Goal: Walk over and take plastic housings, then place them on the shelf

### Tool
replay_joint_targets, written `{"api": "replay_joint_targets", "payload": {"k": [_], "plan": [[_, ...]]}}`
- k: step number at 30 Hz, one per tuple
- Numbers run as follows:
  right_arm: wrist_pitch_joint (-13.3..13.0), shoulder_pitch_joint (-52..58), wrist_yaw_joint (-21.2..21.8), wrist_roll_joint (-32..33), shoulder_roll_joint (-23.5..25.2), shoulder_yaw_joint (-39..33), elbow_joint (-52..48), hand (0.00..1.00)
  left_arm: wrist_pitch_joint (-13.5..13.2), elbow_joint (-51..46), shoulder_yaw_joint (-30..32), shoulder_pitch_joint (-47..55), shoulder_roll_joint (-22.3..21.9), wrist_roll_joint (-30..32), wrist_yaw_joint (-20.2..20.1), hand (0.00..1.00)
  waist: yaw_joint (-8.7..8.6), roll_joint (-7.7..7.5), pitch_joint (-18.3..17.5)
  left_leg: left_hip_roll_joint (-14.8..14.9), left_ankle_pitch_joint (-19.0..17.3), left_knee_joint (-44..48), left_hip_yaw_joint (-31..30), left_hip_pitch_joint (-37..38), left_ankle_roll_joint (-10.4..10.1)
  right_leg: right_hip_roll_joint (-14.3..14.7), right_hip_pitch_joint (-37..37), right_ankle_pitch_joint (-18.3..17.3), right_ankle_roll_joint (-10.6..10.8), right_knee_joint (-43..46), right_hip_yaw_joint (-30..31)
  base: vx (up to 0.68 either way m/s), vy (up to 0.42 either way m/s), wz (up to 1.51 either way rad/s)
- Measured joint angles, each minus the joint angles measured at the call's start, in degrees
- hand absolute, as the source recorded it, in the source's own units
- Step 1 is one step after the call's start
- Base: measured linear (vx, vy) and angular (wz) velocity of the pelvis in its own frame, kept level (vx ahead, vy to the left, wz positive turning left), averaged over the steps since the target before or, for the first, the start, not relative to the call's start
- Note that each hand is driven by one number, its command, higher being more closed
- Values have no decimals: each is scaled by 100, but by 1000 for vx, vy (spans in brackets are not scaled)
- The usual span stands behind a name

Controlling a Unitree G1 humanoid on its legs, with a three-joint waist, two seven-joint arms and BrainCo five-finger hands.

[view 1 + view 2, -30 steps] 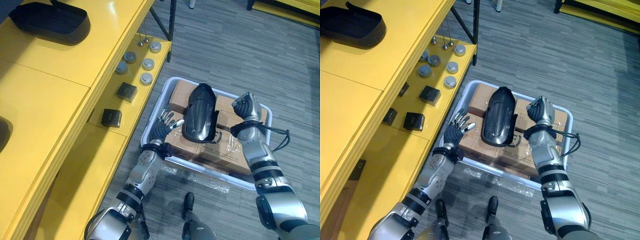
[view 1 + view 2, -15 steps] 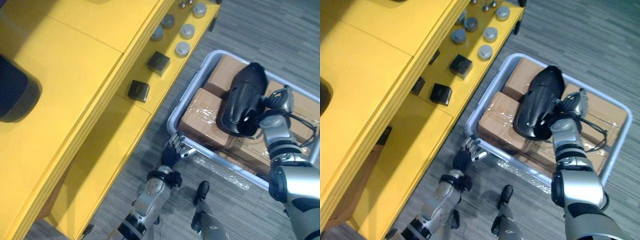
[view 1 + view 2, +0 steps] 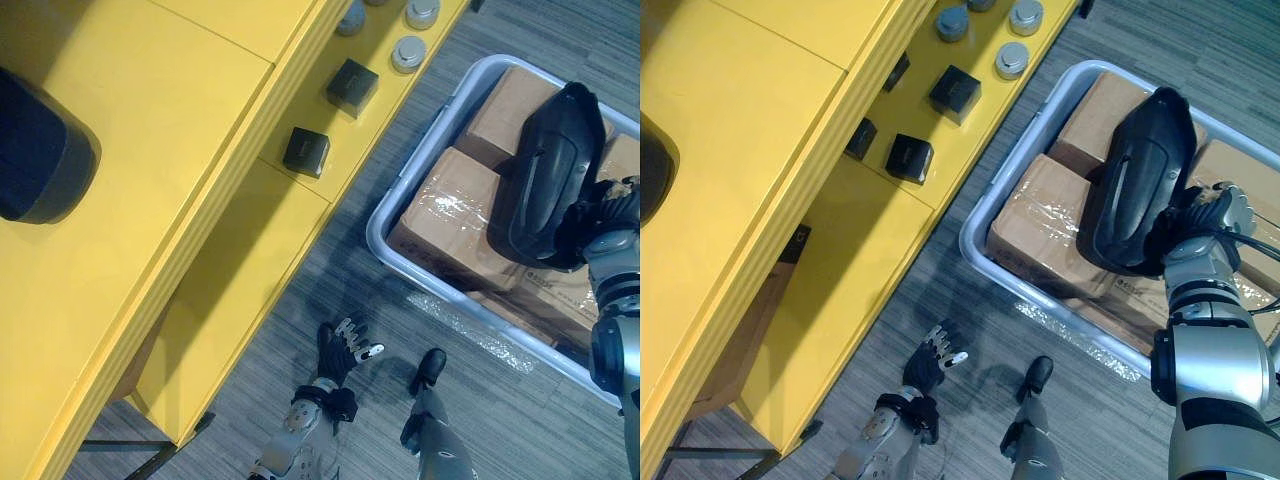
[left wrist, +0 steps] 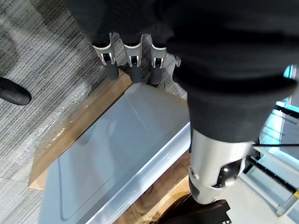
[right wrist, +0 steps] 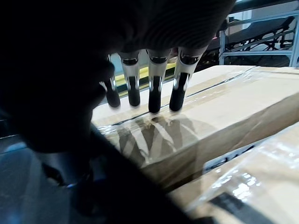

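A black plastic housing [image 3: 550, 175] lies on the cardboard boxes [image 3: 445, 220] inside a grey bin [image 3: 400, 260] on the floor at the right. My right hand [image 3: 1215, 210] rests against the housing's near right edge, and in the right wrist view its fingers [image 5: 154, 88] reach straight out over a taped box [image 5: 224, 102]. My left hand [image 3: 340, 350] hangs open over the carpet, apart from the bin and nearer to me. In the left wrist view its fingers [image 4: 133, 65] are straight above the bin's grey wall [image 4: 117, 154]. Another black housing [image 3: 40, 150] sits on the yellow shelf top.
The yellow shelf [image 3: 180, 200] fills the left side. Its lower level carries four small black blocks [image 3: 306, 152] and grey round caps [image 3: 408, 52]. A strip of grey carpet [image 3: 330, 280] runs between the shelf and the bin.
The whole picture has shifted, so the camera moved. My left hand has drawn back from the bin's rim toward me. The right hand stays by the housing.
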Motion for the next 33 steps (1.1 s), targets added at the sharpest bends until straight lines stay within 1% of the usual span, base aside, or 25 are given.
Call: {"api": "replay_joint_targets", "payload": {"k": [5,12,15,16,17,19,20,22,23,24,25,27,28,29,30,33], "plan": [[-87,-31,87,80,-195,119,37,100,2,1,208,5,-20,1,-42,0,45,8,4,-25,26,-9,-61,-120,1,-7,-88,-1,0,4,-43,26,65,6],[-114,255,137,245,-161,198,-45,100,1,-1,482,0,-89,7,-82,0,90,15,8,-26,38,-11,-55,-97,1,-1,-75,-2,-2,4,-32,28,66,-1],[-107,755,124,239,-19,85,-618,100,3,-44,667,-1,-81,10,-77,0,69,10,13,-23,35,-11,-60,113,0,2,140,-5,-4,1,-33,38,64,2],[-109,917,115,227,59,85,-856,100,3,-103,727,-2,-69,10,-75,0,21,6,16,-21,27,-12,-71,192,-9,3,227,-17,-1,1,-38,38,49,7],[-109,1153,109,110,174,85,-1303,100,0,-268,826,-8,-5,12,-78,0,-63,0,20,-11,21,-20,-92,298,-15,2,340,-56,-2,11,-45,37,44,6],[-102,1393,102,-24,244,80,-1767,100,-4,-443,864,-42,113,12,-77,0,-104,-17,30,11,17,-21,-82,402,-20,15,433,-63,-7,17,-38,35,30,-2],[-105,1638,89,-183,402,81,-2288,100,-4,-611,886,-71,236,12,-78,0,-208,-66,60,35,8,-28,-62,552,-32,30,566,-90,-5,33,-26,28,13,-9],[-103,1970,83,-351,542,79,-2823,100,-2,-725,889,-148,385,9,-82,0,-254,-142,73,68,-11,-39,2,739,-55,55,711,-109,-7,38,13,22,-4,-15],[-107,2246,81,-521,700,80,-3290,100,-3,-837,948,-241,508,9,-90,0,-331,-234,51,105,-32,-44,52,908,-83,89,848,-125,-15,37,59,19,-16,-19],[-109,2316,81,-615,773,85,-3424,100,-2,-878,974,-279,567,9,-90,0,-360,-283,39,124,-45,-46,70,973,-100,105,891,-128,-18,37,95,15,-15,-27],[-111,2444,82,-702,862,86,-3628,100,-2,-920,1020,-345,638,10,-96,0,-361,-371,-10,155,-61,-69,145,1069,-120,130,926,-136,-20,34,166,7,-16,-34],[-114,2745,111,-913,1134,93,-4060,100,-2,-935,1092,-539,851,13,-97,0,-443,-633,-154,218,-110,-91,321,1300,-180,208,1053,-169,-42,21,313,8,-12,-39],[-115,2818,135,-945,1209,93,-4147,100,-1,-931,1108,-579,902,13,-97,0,-478,-697,-203,238,-120,-92,353,1357,-191,226,1090,-178,-50,17,327,24,-22,-31],[-119,3039,175,-1055,1299,112,-4362,100,5,-908,1139,-684,990,13,-96,0,-503,-802,-304,275,-156,-94,386,1487,-230,263,1193,-194,-51,-9,349,28,-25,-20],[-131,3249,256,-1153,1359,119,-4539,100,5,-866,1143,-800,1021,12,-95,0,-564,-879,-431,303,-176,-95,426,1594,-256,293,1288,-218,-62,-16,373,55,-23,-17],[-138,3518,423,-1295,1437,230,-4813,100,11,-465,1127,-1196,1039,4,-93,0,-660,-957,-709,351,-211,-97,490,1791,-297,343,1502,-226,-69,-112,434,58,8,-10]]}}
